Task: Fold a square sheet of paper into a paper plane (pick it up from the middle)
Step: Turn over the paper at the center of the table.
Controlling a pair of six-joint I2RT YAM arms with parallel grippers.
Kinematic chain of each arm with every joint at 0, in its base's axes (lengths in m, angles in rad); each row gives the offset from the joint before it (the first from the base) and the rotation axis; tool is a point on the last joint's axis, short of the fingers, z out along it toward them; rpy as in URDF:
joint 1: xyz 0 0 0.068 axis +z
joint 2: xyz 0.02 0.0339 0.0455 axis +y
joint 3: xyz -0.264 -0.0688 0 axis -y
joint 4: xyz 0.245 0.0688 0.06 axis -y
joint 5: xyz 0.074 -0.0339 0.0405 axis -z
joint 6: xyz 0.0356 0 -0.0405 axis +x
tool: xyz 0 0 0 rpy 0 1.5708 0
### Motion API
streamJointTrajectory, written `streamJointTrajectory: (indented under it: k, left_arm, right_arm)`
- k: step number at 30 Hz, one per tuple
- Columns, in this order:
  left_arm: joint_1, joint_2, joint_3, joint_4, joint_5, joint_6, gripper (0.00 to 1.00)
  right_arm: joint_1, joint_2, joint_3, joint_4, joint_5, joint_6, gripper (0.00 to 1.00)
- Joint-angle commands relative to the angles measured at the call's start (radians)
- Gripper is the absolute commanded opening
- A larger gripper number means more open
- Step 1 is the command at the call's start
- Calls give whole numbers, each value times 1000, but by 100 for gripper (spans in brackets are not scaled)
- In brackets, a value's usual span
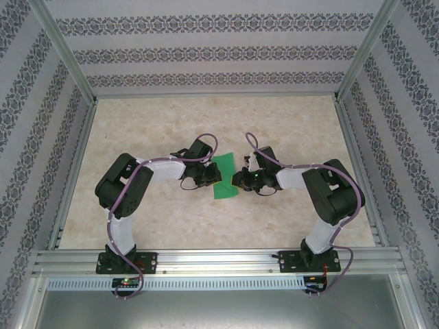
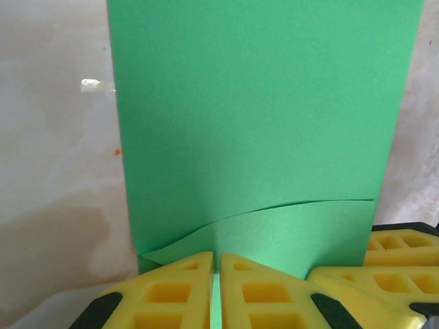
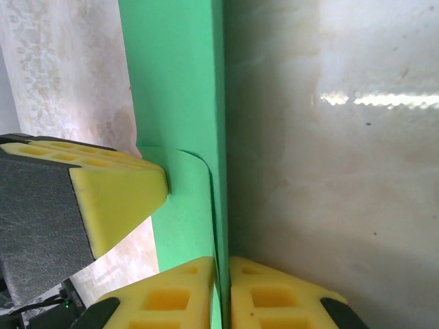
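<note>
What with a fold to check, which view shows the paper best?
Left wrist: the paper lies broad and face-on, its curved flap edge plain. The top view gives a small green patch between the left gripper and the right gripper. The right wrist sees a narrow strip with a curled flap.

**Item:** 1 square sheet of paper (image 1: 224, 177).
**Colour:** plain bright green, matt, unmarked.
**Condition:** partly folded. 1 layer is doubled over at one end, and in the left wrist view its free edge runs in a shallow curve across the width. The rest is smooth.
**Outline from above:** a slanted oblong, longer than wide.
**Location:** middle of the worktop (image 1: 158, 130).
**Hold:** the near-closed jaws of the left gripper (image 2: 215, 295) are over the paper, 1 side is nipped in those of the right gripper (image 3: 223, 295).
**Flat or lifted:** cannot tell.
</note>
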Motion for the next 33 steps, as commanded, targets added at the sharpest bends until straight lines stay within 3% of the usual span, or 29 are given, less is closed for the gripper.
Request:
streamJointTrajectory:
  k: [1,7,10,14,17,22,26,30,33]
  left_arm:
    - [9,-33,-6,-30,-2,18,13]
    - [9,-60,-9,-13,3,6,14]
    - [9,-102,-32,32,11,-2,18]
    - [9,-214,-68,40,-73,-14,30]
    - [10,-301,-71,-12,-171,-8,32]
    - [15,-447,-89,-104,-349,0,34]
    - [25,-561,-129,-155,-481,-17,37]
    - [41,-653,-170,-214,-593,-49,38]
    - [58,-714,-201,-247,-657,-65,38]
  right_arm:
    - [-8,-4,-2,23,-26,-21,12]
    - [-9,-7,4,18,-31,-24,10]
    - [-9,-27,11,-1,-32,-27,4]
    - [-6,-103,41,-117,16,-67,1]
    - [0,-193,80,-261,95,-111,1]
    - [51,-339,232,-648,390,-237,3]
    - [151,-388,401,-965,792,-285,3]
    - [256,-324,572,-1264,1155,-245,3]
    - [307,-227,667,-1448,1281,-212,1]
